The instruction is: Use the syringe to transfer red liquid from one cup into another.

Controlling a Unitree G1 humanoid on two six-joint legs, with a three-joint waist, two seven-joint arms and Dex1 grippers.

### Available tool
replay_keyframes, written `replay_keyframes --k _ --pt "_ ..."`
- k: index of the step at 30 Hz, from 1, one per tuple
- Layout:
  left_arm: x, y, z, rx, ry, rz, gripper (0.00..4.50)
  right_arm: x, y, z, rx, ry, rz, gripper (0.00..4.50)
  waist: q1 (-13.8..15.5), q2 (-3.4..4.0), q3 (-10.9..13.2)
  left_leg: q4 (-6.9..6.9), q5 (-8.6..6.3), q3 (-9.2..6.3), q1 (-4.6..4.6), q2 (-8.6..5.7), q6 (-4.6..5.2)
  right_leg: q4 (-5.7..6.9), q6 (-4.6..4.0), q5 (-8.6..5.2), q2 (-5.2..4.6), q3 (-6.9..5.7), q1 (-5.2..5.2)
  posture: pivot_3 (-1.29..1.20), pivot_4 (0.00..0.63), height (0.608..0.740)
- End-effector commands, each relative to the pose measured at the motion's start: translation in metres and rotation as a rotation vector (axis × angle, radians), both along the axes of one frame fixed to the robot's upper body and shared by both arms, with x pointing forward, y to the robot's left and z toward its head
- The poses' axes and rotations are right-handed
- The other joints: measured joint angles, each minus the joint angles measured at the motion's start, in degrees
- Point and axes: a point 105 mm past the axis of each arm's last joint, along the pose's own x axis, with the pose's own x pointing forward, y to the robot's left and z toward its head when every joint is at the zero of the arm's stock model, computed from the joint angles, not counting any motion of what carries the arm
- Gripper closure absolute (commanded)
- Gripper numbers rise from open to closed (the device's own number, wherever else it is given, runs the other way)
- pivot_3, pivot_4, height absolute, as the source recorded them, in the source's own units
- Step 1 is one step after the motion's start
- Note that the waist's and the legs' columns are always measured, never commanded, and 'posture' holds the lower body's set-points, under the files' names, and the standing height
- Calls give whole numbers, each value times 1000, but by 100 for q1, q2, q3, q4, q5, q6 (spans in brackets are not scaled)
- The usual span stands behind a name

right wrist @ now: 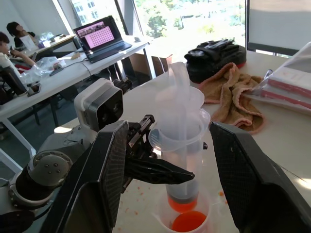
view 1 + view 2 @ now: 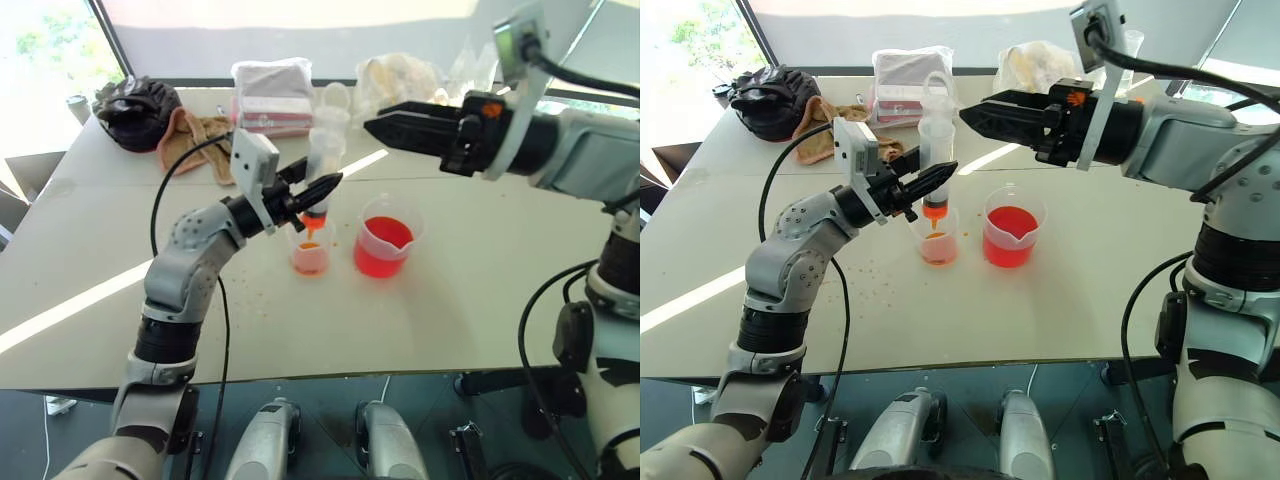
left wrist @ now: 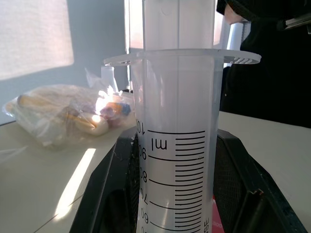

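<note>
Syringe (image 2: 322,165): rigid, light, slick clear plastic, likely best gripped mid-barrel. Left hand (image 2: 318,190) clamped there, tip over smaller cup (image 2: 310,256). Right hand (image 2: 388,128) spread apart at its 2 o'clock.

pale table (image 2: 480,300) w/ small cup (image 2: 310,255) just beside spouted beaker (image 2: 385,247), both w/ red liquid; at far edge: black bag (image 2: 135,110), tan cloth (image 2: 195,135), plastic-wrapped packs (image 2: 272,95).

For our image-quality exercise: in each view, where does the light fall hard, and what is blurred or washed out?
Left eye view: a sunlit stripe crosses the table, and the window corner is washed out. Left wrist view: the syringe is sharp, the plastic bag behind it soft and glaring. Right wrist view: the right gripper's fingers loom dark and blurred, and the windows are overexposed.
</note>
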Motion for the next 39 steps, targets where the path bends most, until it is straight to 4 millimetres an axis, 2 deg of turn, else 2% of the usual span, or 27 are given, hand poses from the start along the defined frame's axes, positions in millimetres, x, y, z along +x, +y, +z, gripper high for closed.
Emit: replay_keyframes --k 1,10,15,16,17,21,22,30,34,39 --pt "-6 -3 13 -12 -67 -13 3035 3 8 14 28 -59 -26 1755 -3 0 0 0 0 0 0 0 0 0 0 0 0 0 0 0 150 740" --pt "-7 -6 10 -7 -60 -16 3035 18 25 22 68 -68 -54 1755 -6 1 0 -1 0 0 0 -1 0 0 15 9 13 0 -1 0 150 740" --pt "-8 -6 9 -5 -60 -12 3035 22 33 19 62 -62 -41 1755 -8 1 0 -1 0 0 0 -1 0 0 15 9 15 0 0 0 150 740" --pt "-8 -6 10 -5 -60 -11 3035 22 34 19 61 -61 -36 2265 -9 1 0 -1 0 0 0 -1 0 0 15 9 16 -1 -1 0 150 740" --pt "-8 -6 10 -6 -59 -10 3035 21 36 18 61 -59 -29 2453 -9 2 0 -1 0 0 1 -1 0 0 15 9 16 -1 -1 0 150 740" --pt "-7 -5 10 -7 -58 -2 3035 20 41 14 52 -46 -4 4361 -4 2 0 -2 0 0 0 -1 0 0 17 10 17 -1 -2 0 150 740" --pt "-6 -5 10 -8 -59 -1 3035 20 42 13 50 -43 -1 4446 -5 2 0 -2 0 0 0 -1 0 1 17 10 17 -1 -2 0 150 740" --pt "-5 -3 14 -16 -60 6 3035 13 48 6 1 -14 67 4446 -8 2 0 -3 0 0 0 -1 0 1 17 10 17 -1 -2 0 150 740" --pt "-3 -2 25 -45 -59 7 3035 0 53 -5 -58 13 158 4446 -3 2 0 -3 0 0 0 -1 0 -1 16 10 17 -2 -2 0 150 740" --pt "-2 -1 29 -50 -66 14 3035 -2 59 -17 -82 48 186 4446 -13 2 0 -4 0 0 1 -1 0 -1 16 10 17 -2 -1 0 150 740"
